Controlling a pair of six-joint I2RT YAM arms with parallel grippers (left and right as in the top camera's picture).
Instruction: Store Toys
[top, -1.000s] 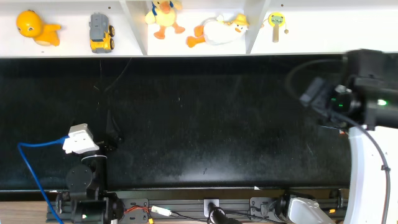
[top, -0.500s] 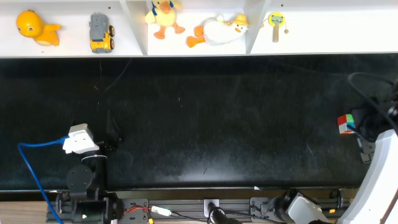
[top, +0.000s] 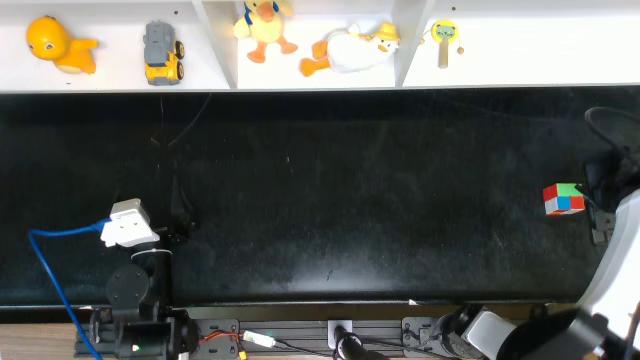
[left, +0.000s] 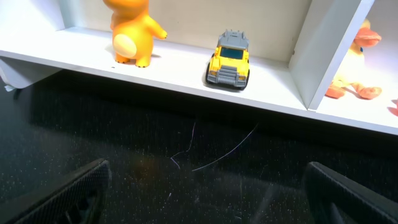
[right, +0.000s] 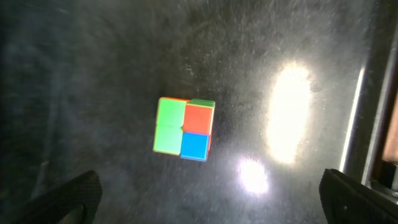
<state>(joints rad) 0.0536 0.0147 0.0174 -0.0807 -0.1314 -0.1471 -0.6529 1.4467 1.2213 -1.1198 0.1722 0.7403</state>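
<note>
A small colour cube (right: 185, 129) with green, red and blue faces lies on the black table, apart from any finger; it also lies near the table's right edge (top: 563, 199). My right gripper (right: 211, 202) hovers above it, open, with one fingertip in each lower corner. The right arm (top: 612, 205) stands just right of the cube. My left gripper (left: 205, 205) is open and holds nothing; it faces the white shelf (left: 186, 68). On that shelf stand an orange duck (left: 130, 31) and a yellow toy truck (left: 230, 59). The left arm (top: 130, 225) rests at the front left.
The shelf (top: 320, 80) along the back is split by dividers. It holds an orange duck (top: 58, 42), a truck (top: 162, 52), a yellow plush duck (top: 264, 27), a white plush goose (top: 352, 48) and a small yellow toy (top: 443, 38). A blue cable (top: 50, 262) loops at the front left.
The right arm has drawn back toward the right edge and front of the table. The cube, covered one second ago, now lies fully in sight. The left arm has stayed still.
</note>
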